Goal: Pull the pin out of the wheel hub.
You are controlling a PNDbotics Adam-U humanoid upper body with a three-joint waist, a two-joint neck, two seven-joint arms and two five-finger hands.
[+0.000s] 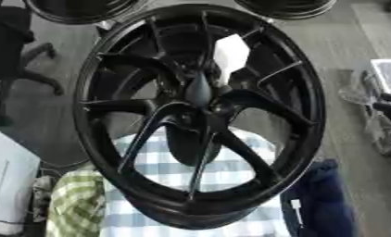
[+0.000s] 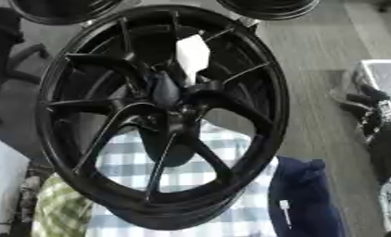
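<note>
Black wheel fills the view; no robot hand visible

At the far left an office chair [image 1: 8, 51] stands on the grey floor [image 1: 344, 55]. Near left lies a white sheet [image 1: 8, 185], and just right of it a green checked cloth [image 1: 73, 208]. The black wheel hub [image 1: 198, 115] takes up the middle, tilted, its spokes meeting at the centre. A dark, pointed shape [image 1: 198, 90] rises at that centre; whether it is the pin cannot be told. Just right of it, a white tag [image 1: 231, 53] shows among the far spokes. Through the near spokes a blue-and-white checked cloth [image 1: 231, 171] shows. Near right lies a dark blue cloth [image 2: 300, 194]. Neither robot hand appears, so the state of the fingers cannot be told.
</note>
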